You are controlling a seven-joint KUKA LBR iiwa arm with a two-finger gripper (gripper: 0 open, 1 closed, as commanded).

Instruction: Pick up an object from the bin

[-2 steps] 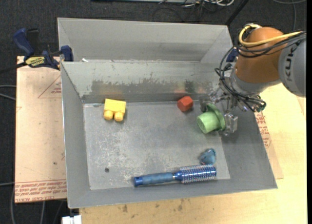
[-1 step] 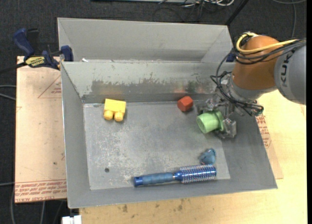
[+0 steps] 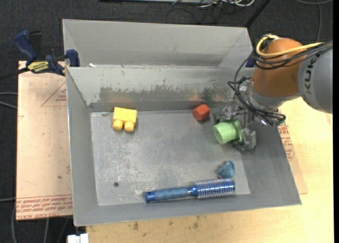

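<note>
Grey metal bin [image 3: 159, 152], few bits scattered. The gripper [image 3: 239, 131] sits right at the green roll [image 3: 225, 132] near the right wall. Can't tell if it's clamped on, so the lift's left.

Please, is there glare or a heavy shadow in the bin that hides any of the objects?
Camera view: no; the light is soft and even, and the bin's upper back wall is brightest, without glare. Same view: the yellow block, red block and blue brush cast only faint shadows; the gripper, not shadow, covers part of the green roll.
</note>
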